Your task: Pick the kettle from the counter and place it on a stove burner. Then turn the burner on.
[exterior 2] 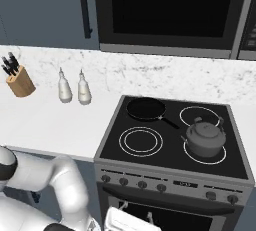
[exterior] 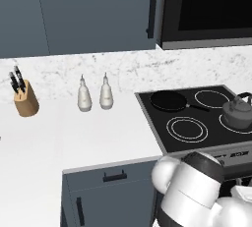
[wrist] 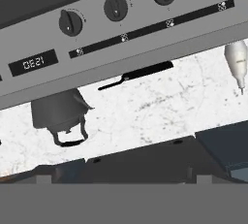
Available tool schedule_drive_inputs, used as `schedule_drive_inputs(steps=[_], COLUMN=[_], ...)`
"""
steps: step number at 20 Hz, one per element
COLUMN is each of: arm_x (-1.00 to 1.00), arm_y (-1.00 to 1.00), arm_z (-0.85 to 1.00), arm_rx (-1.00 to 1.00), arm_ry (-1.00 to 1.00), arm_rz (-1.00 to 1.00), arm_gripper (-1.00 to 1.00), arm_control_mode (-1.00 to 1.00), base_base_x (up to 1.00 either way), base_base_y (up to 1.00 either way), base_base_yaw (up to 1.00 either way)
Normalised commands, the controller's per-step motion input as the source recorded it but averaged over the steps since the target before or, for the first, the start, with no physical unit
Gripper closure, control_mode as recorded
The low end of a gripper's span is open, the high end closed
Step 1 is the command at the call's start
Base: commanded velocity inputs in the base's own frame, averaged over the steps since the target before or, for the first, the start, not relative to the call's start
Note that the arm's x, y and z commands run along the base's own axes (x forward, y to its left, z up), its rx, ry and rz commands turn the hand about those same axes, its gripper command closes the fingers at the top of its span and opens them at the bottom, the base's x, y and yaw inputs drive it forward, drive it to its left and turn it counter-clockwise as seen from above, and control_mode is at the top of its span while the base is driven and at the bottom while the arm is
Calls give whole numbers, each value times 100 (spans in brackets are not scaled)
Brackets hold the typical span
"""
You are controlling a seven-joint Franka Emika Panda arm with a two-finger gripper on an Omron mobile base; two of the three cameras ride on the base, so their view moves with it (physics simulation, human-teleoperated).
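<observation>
I see the kettle (exterior 2: 204, 139) seated upright on the front right burner (exterior 2: 205, 151) of the stove (exterior 2: 115, 140), beside the frying pan (exterior 2: 145, 109) on the rear left ring; the counter (exterior 2: 55, 125) lies to the left. My hand camera, rolled upside down, faces the row of control knobs (wrist: 116, 6) on the stove's front panel, with the kettle (wrist: 60, 112) beyond and above that panel. I judge placement done and a knob next. Whether the gripper is spread or pressed together, I cannot tell.

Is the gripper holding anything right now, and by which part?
Nothing is held. The kettle stands free on the front right burner; the hand camera faces the stove knobs from below, with no object between the fingers.
</observation>
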Motion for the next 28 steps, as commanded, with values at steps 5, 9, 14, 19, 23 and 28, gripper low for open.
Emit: schedule_drive_inputs(steps=[5,9,14,19,23,28], arm_x=[28,12,26,27,1,-3], arm_y=[0,0,-25,-48,-60,-19], arm_z=[0,-10,-38,-24,-46,-44], arm_rx=[0,0,-4,-2,-11,-10], arm_ry=[11,0,-5,-12,-1,0], arm_rz=[-1,0,8,18,27,8], arm_gripper=[-100,-100,-100,-100,-100,-100], arm_control_mode=[-100,-100,-100,-100,-100,-100], base_base_x=[0,0,0,0,0,0], base_base_y=[0,0,0,0,0,0], base_base_yaw=[0,0,0,0,0,0])
